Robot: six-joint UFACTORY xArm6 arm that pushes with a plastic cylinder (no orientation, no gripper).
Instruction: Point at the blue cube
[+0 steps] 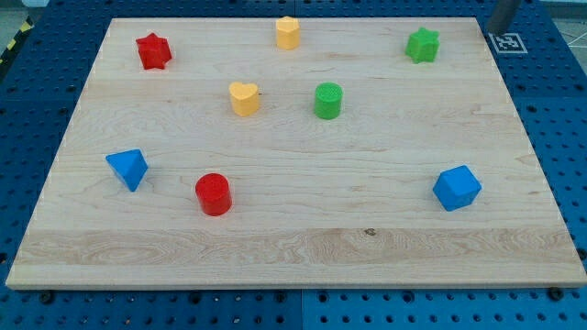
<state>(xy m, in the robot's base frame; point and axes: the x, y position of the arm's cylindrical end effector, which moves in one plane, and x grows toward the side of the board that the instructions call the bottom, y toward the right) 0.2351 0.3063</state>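
The blue cube (457, 188) sits on the wooden board (303, 243) at the view's lower right. My tip (493, 29) shows at the view's top right corner, just past the board's top right corner. It is far above the blue cube in the view and touches no block. The nearest block to it is the green star (423, 44), to its left.
Also on the board are a red star (153, 50), a yellow hexagonal block (288, 32), a yellow heart (244, 98), a green cylinder (328, 100), a blue triangular block (127, 169) and a red cylinder (213, 193). A black-and-white marker tag (507, 41) lies beside my tip.
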